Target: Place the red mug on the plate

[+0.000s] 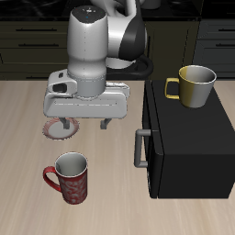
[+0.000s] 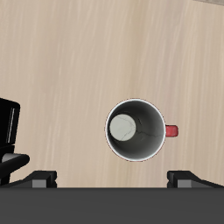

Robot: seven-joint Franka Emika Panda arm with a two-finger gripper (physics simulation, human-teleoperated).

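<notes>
The red mug (image 1: 72, 176) stands upright near the table's front edge, its handle turned sideways. In the wrist view the red mug (image 2: 137, 130) shows from above, with a grey-white inside and its red handle (image 2: 171, 131) sticking out. The plate (image 1: 55, 131) lies just behind the mug, partly hidden by my gripper (image 1: 85, 122). My gripper hangs open above the table, behind and above the mug, with nothing between its fingers. In the wrist view my gripper (image 2: 114, 178) shows only its fingertips (image 2: 40, 178), spread wide apart.
A black box (image 1: 188, 147) with a grey front handle (image 1: 140, 147) stands beside the mug. A yellow mug (image 1: 195, 84) sits on top of the box. An edge of the black box (image 2: 9, 140) shows in the wrist view.
</notes>
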